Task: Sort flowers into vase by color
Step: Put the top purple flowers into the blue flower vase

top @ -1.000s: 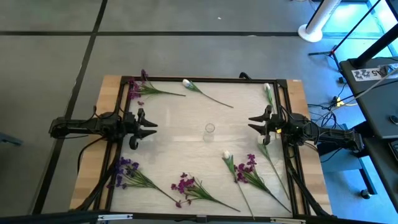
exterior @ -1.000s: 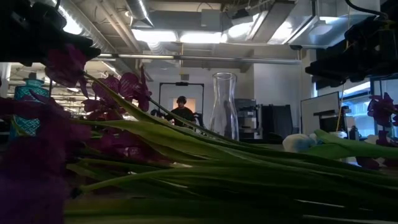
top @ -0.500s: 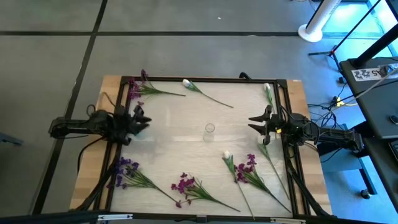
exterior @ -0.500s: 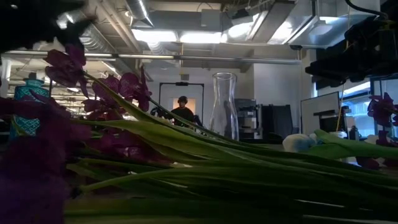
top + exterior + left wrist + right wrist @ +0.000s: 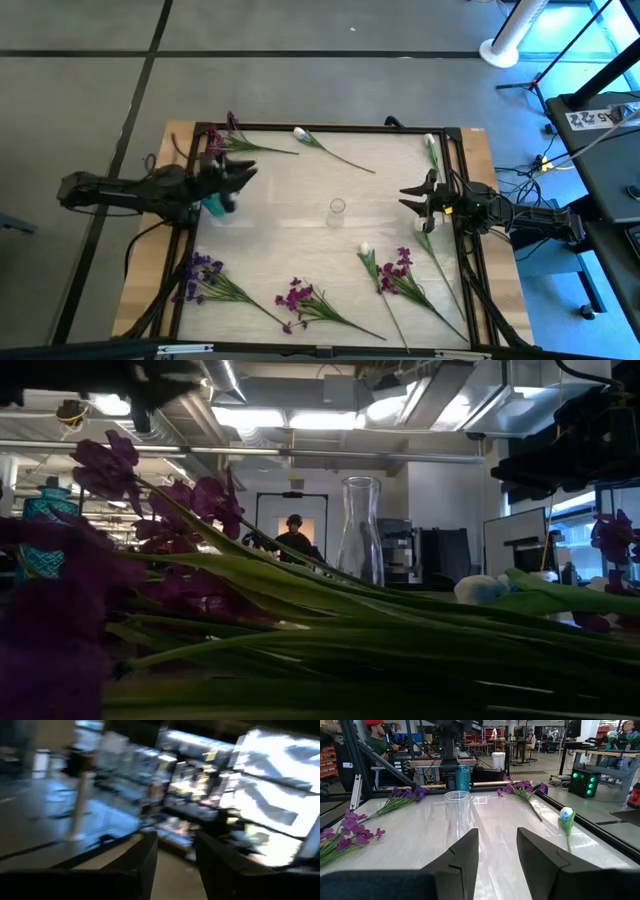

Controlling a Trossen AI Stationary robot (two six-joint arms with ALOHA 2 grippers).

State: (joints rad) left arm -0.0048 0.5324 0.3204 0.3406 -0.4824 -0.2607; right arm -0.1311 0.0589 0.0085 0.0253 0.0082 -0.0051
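A clear glass vase [image 5: 337, 207] stands upright mid-table, also seen in the right wrist view [image 5: 457, 815]. Purple flower stems lie flat at the far left [image 5: 228, 142], near left [image 5: 205, 275], near middle [image 5: 300, 297] and near right [image 5: 402, 270]. White tulip buds lie at the far edge [image 5: 300, 132], far right [image 5: 430, 142] and near the vase [image 5: 365, 248]. My left gripper [image 5: 243, 175] [image 5: 175, 865] is open, raised above the table's left side, holding nothing. My right gripper [image 5: 413, 198] [image 5: 497, 855] is open at the right side, facing the vase.
A teal bottle [image 5: 216, 206] stands by the left frame rail under my left arm. A dark frame [image 5: 330, 128] borders the white table top. People sit in the room beyond [image 5: 375, 737]. Bare table surface lies around the vase.
My left gripper has risen and swung toward the far edge, tipping upward, and its arm has drawn back to the left; the teal bottle beneath it now shows. My right gripper and all flowers have kept still.
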